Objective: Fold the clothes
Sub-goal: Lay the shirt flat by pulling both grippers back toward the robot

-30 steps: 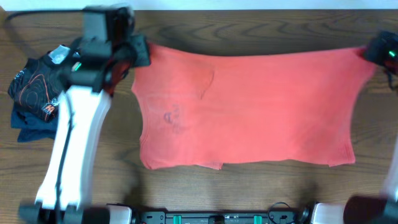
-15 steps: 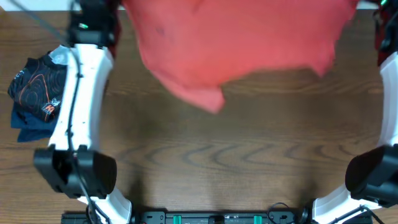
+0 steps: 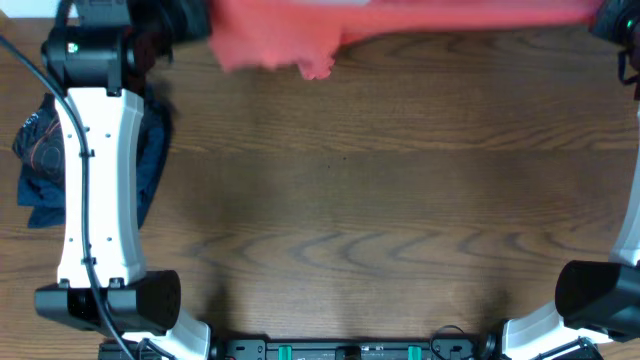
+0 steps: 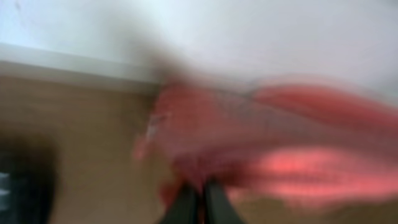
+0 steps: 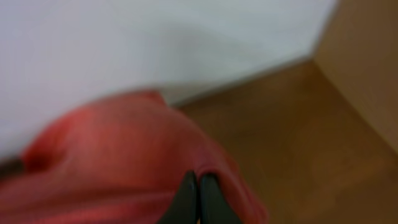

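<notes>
The coral-red T-shirt is along the far edge of the table, its long axis running from left to right. It is stretched as a narrow band between the two grippers, with one loose corner hanging lower near its left end. Which way the collar points I cannot tell, as the cloth is blurred. The left gripper has its two dark fingers pressed together on a bunch of the red cloth. The right gripper is also closed tight on a fold of it. At the left side a black garment with orange lines sits on a navy garment, partly under the white left arm, apart from the T-shirt
</notes>
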Robot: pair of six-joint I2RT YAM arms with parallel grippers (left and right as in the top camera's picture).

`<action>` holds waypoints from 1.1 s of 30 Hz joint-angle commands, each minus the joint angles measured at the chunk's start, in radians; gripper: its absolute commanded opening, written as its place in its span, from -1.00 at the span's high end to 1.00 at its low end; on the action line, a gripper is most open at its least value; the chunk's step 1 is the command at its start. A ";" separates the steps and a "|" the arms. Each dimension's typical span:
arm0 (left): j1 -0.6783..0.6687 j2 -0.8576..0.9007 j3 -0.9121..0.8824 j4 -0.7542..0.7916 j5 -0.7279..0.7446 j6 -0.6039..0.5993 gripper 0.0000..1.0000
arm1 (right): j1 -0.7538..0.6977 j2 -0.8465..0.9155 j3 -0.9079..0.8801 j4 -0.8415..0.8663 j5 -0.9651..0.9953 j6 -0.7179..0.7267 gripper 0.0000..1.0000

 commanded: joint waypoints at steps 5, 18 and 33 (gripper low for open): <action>0.021 0.000 -0.068 -0.328 -0.012 0.016 0.87 | -0.051 0.026 -0.081 -0.254 0.249 -0.044 0.98; 0.018 -0.001 -0.491 -0.532 -0.012 0.032 0.88 | -0.113 0.026 -0.440 -0.423 0.240 0.035 0.98; 0.018 -0.153 -0.938 -0.410 -0.016 0.050 0.89 | -0.206 0.000 -0.657 -0.459 0.210 0.115 0.98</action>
